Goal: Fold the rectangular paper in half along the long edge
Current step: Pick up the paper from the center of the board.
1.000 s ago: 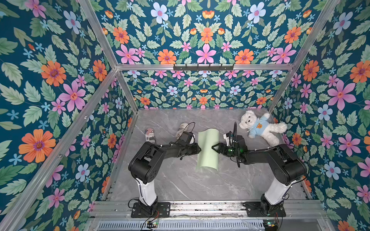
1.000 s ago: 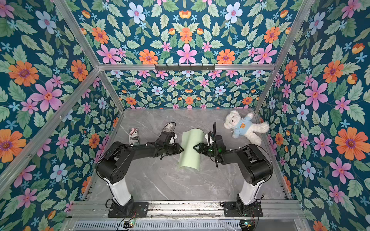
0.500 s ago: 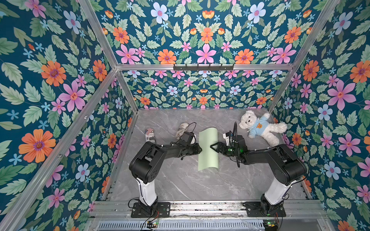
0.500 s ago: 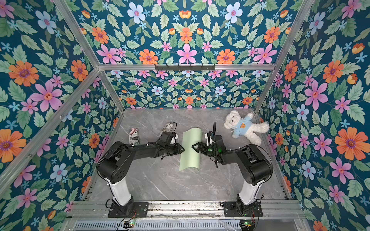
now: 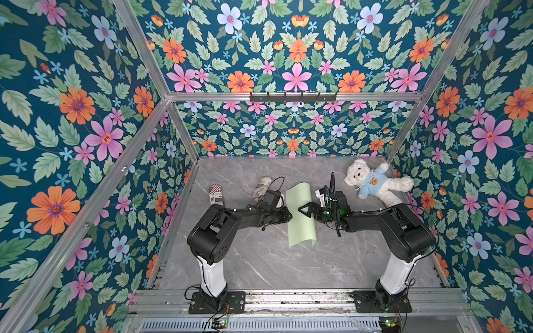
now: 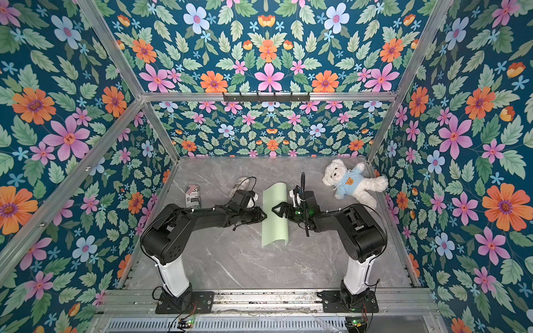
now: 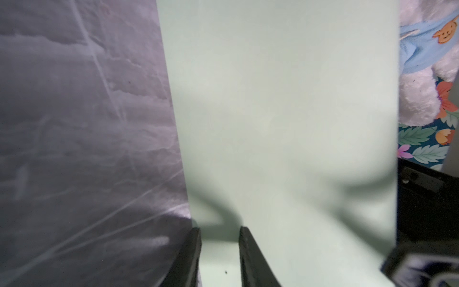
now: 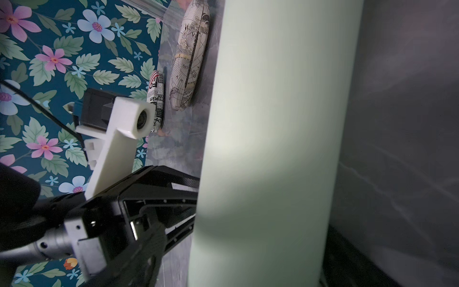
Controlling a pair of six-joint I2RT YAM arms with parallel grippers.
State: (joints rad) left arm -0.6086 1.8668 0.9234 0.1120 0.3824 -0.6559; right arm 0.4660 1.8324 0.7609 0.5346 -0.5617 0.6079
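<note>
Rectangular paper (image 5: 302,230) curled between left fingers (image 7: 188,256), right fingers (image 5: 303,209).

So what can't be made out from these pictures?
Right end effector: open, but exact gap unclear; tiny in both top views, and the pale mint-green rectangular paper fills the right wrist view.
Paper's underside and any crease: hidden beneath its arched top, every view.
White plush teddy bear: cut off by the left wrist view's edge.
</note>
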